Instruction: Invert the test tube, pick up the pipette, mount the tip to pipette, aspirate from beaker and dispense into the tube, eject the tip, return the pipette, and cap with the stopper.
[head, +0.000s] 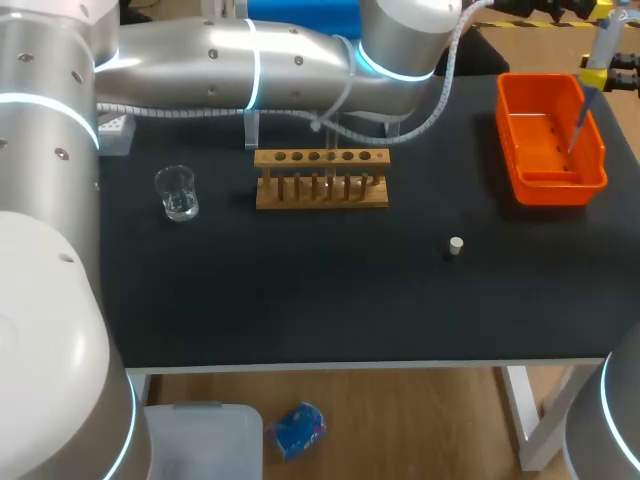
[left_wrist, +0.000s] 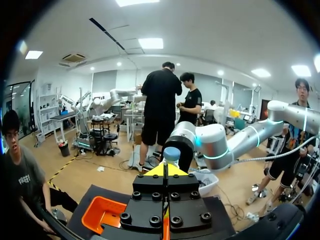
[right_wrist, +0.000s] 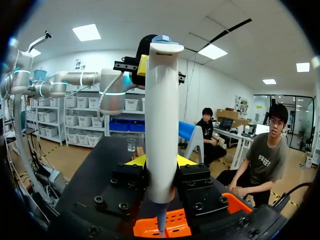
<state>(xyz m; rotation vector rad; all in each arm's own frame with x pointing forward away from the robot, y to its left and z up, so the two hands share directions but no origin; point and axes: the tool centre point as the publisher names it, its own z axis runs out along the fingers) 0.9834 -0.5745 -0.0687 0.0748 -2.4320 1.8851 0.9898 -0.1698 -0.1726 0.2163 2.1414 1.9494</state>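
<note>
My right gripper (right_wrist: 160, 162) is shut on the white pipette (right_wrist: 161, 120), holding it upright with its tip (head: 581, 122) hanging over the orange tray (head: 520, 110). My left gripper (left_wrist: 166, 170) is shut, its yellow fingertips (right_wrist: 143, 65) right against the pipette's top button (left_wrist: 171, 153). The left arm (head: 300, 60) stretches across the back of the table. On the black mat stand the glass beaker (head: 177, 193), the wooden tube rack (head: 321, 178) and the small white stopper (head: 456, 246). I cannot make out a test tube in the rack.
A clear stand (head: 325, 128) sits just behind the rack, under the left arm. The orange tray (right_wrist: 177, 222) lies at the table's back right corner. A white block (head: 114, 132) rests at the back left.
</note>
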